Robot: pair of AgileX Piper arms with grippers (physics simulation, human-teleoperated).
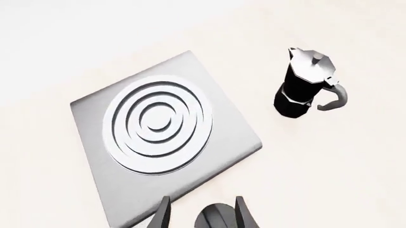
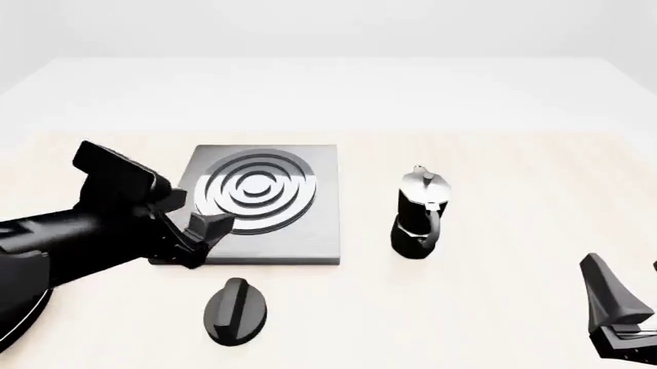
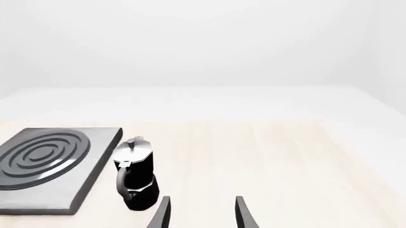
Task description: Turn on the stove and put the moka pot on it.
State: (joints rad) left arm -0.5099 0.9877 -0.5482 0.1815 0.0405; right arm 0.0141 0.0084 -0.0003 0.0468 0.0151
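Fingers: left gripper (image 1: 201,214) apart, straddling black oval knob (image 2: 235,309); right gripper (image 3: 201,213) apart, empty.
Burner: flat grey square stove (image 2: 320,231) bare.
Pot: black faceted moka pot (image 2: 419,211) upright at stove's 3 o'clock, lid on.

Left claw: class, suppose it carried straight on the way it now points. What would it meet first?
Most likely the black knob, which lies between the fingers of the open left claw in its wrist view. The stove plate lies just beyond. Depth is unclear, so the claw might pass above the knob.

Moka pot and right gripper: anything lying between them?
Nothing. In the front view only bare table separates the moka pot from the right gripper; the right wrist view agrees, with the pot off to one side of the open fingers.
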